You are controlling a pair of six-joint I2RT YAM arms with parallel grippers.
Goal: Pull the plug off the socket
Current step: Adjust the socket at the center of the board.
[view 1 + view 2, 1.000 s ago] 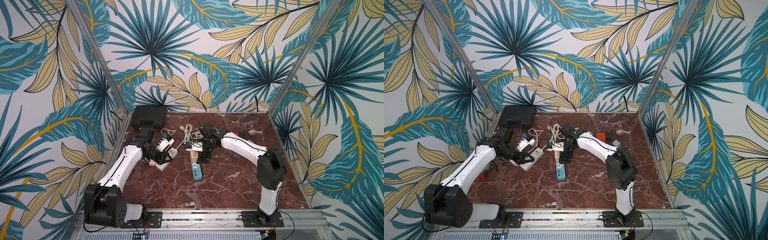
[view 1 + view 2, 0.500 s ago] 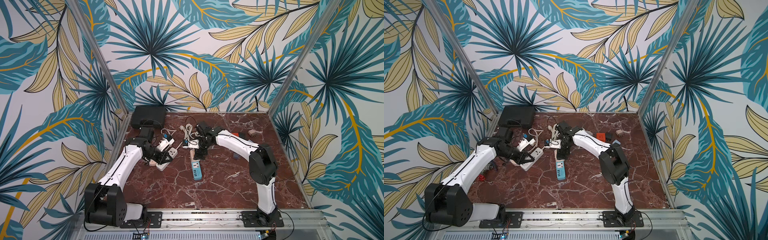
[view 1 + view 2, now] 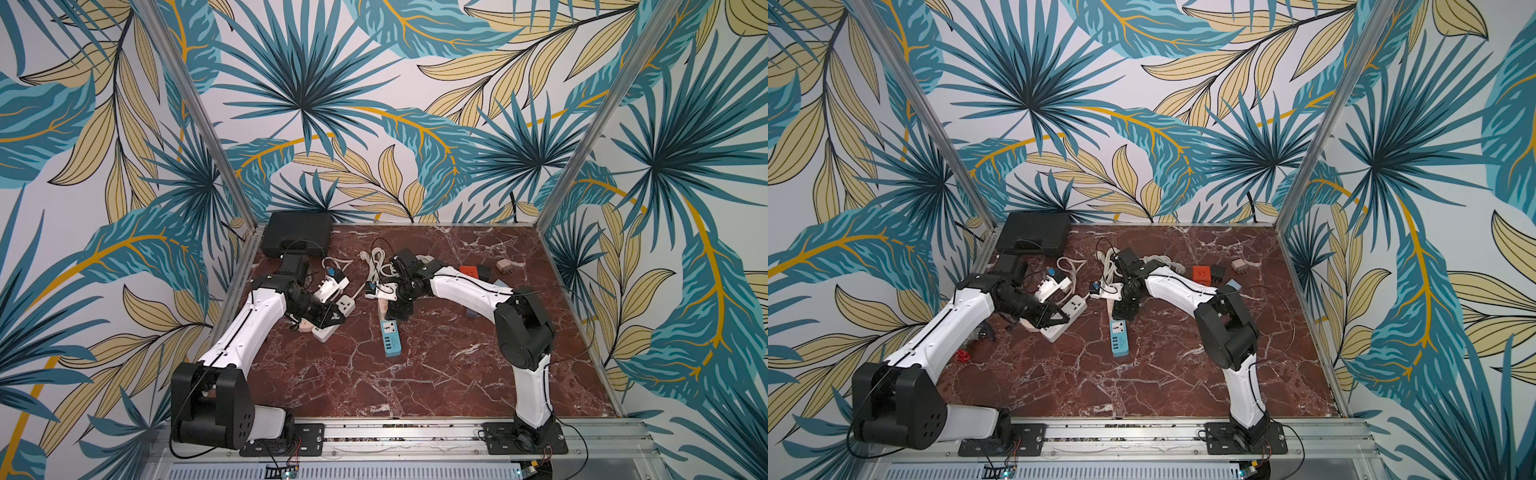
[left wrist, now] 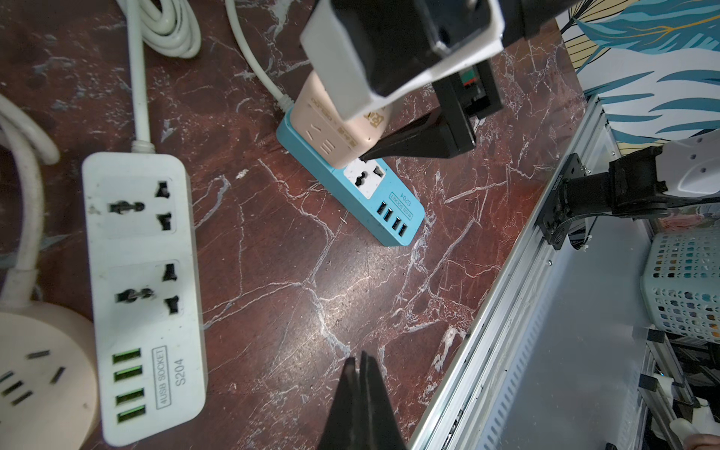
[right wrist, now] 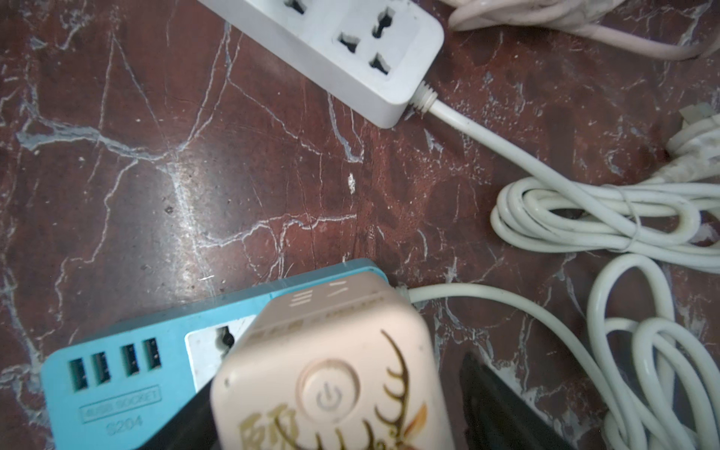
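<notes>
**Item:** plug (image 5: 323, 370), a pale pink cube adapter with a power button and a gilt motif on its top face.

**Location:** seated in an outlet of the blue socket strip (image 5: 128, 350), directly beneath the right hand (image 3: 401, 309) and between its two fingers. Not yet withdrawn.

**Change noted:** over the last second the right arm has folded in toward the strip and brought its hand around the plug. The jaws, then at their widest, are now narrowing.

**Present state:** still released. One finger (image 5: 491, 393) stands just clear of the cube's side, with table showing between them. The opposite finger lies along the other side, but contact there cannot be told.

**Meaning for the task, judged:** the reach is done, the grasp is under way, and the extraction has not begun. The pull should wait until both fingers bear on the cube's flanks, then run straight off the strip's face.

**Socket strip:** lies flat on the table (image 3: 415, 374). Its free outlet and four USB ports extend out to one side of the right hand. Nothing pins it down.

**Risk, judged:** the light strip may lift with the plug.

**Left hand** (image 4: 359, 364): clenched and empty, hovering low, unchanged over the last second. The white power strip (image 4: 144, 292) lies just beside it and the blue strip sits beyond its fingertips. It could brace the blue strip.

**Also present:** a coiled white cable (image 5: 584, 222), near the right hand.
</notes>
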